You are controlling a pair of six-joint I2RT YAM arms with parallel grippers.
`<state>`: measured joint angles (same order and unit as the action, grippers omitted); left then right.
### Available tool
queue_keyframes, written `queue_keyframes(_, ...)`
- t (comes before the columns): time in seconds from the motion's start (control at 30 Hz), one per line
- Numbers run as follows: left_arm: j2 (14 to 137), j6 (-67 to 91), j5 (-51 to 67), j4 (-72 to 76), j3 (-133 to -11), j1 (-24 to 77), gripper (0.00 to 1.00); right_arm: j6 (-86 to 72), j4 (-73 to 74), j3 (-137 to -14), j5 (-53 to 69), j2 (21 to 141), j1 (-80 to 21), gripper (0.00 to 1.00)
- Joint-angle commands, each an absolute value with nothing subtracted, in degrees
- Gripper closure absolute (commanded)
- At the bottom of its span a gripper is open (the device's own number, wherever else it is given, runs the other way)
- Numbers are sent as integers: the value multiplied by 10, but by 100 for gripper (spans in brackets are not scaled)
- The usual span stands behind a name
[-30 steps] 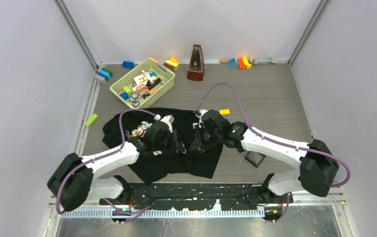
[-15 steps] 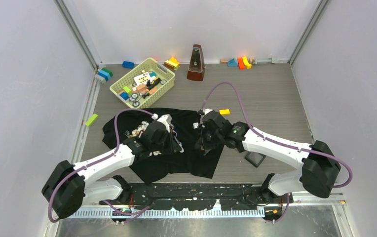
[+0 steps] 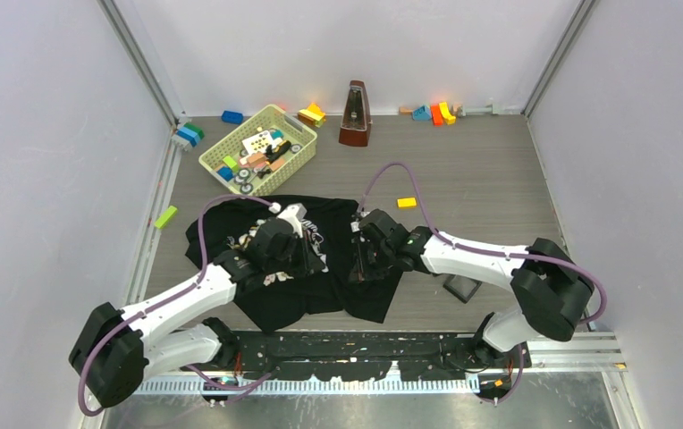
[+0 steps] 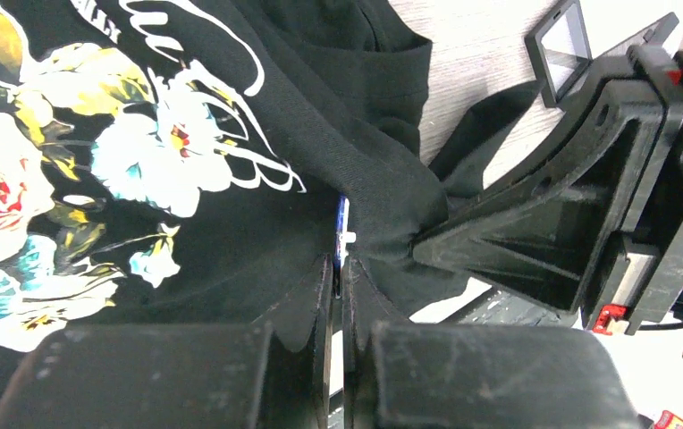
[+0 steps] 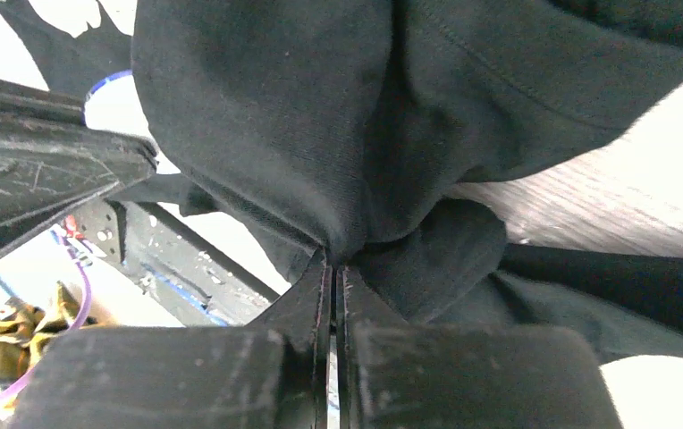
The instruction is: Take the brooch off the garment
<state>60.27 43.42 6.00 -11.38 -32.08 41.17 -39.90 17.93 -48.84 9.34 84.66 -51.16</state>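
The garment [image 3: 231,234], a black T-shirt with rose print and white script, lies bunched on the table in front of both arms. In the left wrist view the garment [image 4: 257,241] fills the left and middle of the frame. My left gripper [image 4: 338,264] is shut on the brooch [image 4: 341,223], a thin blue piece with a white bit that stands out of a fold. My right gripper [image 5: 333,264] is shut on a pinch of the black garment [image 5: 302,116] close beside it. From above, the left gripper [image 3: 316,257] and right gripper [image 3: 358,264] face each other over the shirt.
A yellow basket [image 3: 236,135] of toys stands at the back left, with a metronome [image 3: 354,114] behind the middle. An orange block [image 3: 407,203], a small black square box [image 3: 461,287], a green block [image 3: 165,216] and coloured blocks [image 3: 436,113] lie around.
The left gripper has closed, and the right gripper has moved lower, staying shut. The shirt has stayed about where it was. The right arm's elbow has swung inward.
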Motion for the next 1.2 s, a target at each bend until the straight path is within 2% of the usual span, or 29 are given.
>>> queue_keyframes(0.0,587,417,77,-94,-319,390,100,-416,142,-490,152,855,-513,98)
queue_keyframes(0.2,568,416,124,-103,-328,356,100,-415,166,-508,112,868,-513,98)
queue_keyframes(0.23,560,418,129,-101,-324,353,100,-417,163,-508,107,866,-514,95)
queue_keyframes(0.27,554,421,135,-97,-319,351,100,-425,157,-508,103,859,-513,90)
queue_keyframes(0.3,549,424,143,-90,-313,350,100,-434,151,-506,96,854,-513,75)
queue_keyframes(0.33,546,429,152,-83,-309,349,100,-439,134,-499,93,840,-513,68)
queue_keyframes(0.37,545,434,160,-76,-305,349,100,-450,123,-495,91,831,-513,55)
queue_keyframes(0.43,545,448,181,-57,-297,349,100,-476,62,-478,84,799,-513,44)
queue_keyframes(0.5,545,469,199,-32,-287,347,100,-507,2,-458,78,768,-512,41)
queue_keyframes(0.7,543,522,246,45,-272,347,100,-588,-134,-410,69,736,-512,41)
queue_keyframes(0.97,532,529,256,61,-263,347,100,-615,-114,-422,46,756,-512,47)
queue_keyframes(1.17,523,522,242,47,-263,347,100,-606,-85,-398,4,719,-512,39)
